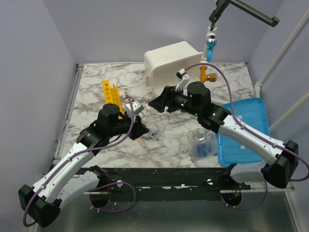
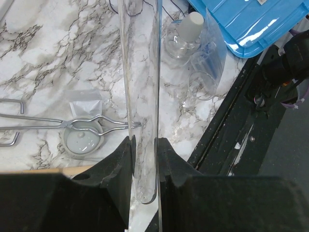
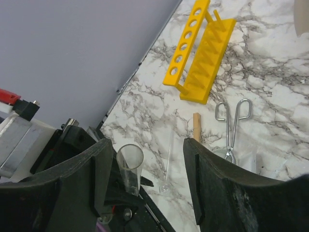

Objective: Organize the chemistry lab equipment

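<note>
Left gripper (image 2: 144, 141): both fingers pressed against the lower part of a clear test tube (image 2: 140, 72), rounded end just below the fingertips, open end pointing away from the wrist. Tube is off the marble table (image 1: 96, 77).

Right gripper (image 3: 147, 145): fingers set wide apart, nothing between them. It hangs over the middle of the table in front of the white bin (image 1: 171, 63); seen from above, it is apart from the left gripper.

On the table:
- silver tongs (image 2: 58, 124) lying flat, tips reaching past a small round dish (image 2: 82, 140); small clear packet (image 2: 86, 108) just beside the dish
- wooden stick (image 3: 196, 126) lying next to the tongs' handle loops
- thin clear rod (image 3: 169, 159) lying flat, near the stick
- yellow tube rack (image 3: 200, 48) at far left, well apart from the right gripper
- clear flask with white stopper (image 2: 186, 36) near the front right, touching a clear plastic bag with blue contents (image 1: 205, 145)
- blue lid (image 1: 244, 128) at the right edge, just beside the bag

Cannot tell whether the flask holds anything
</note>
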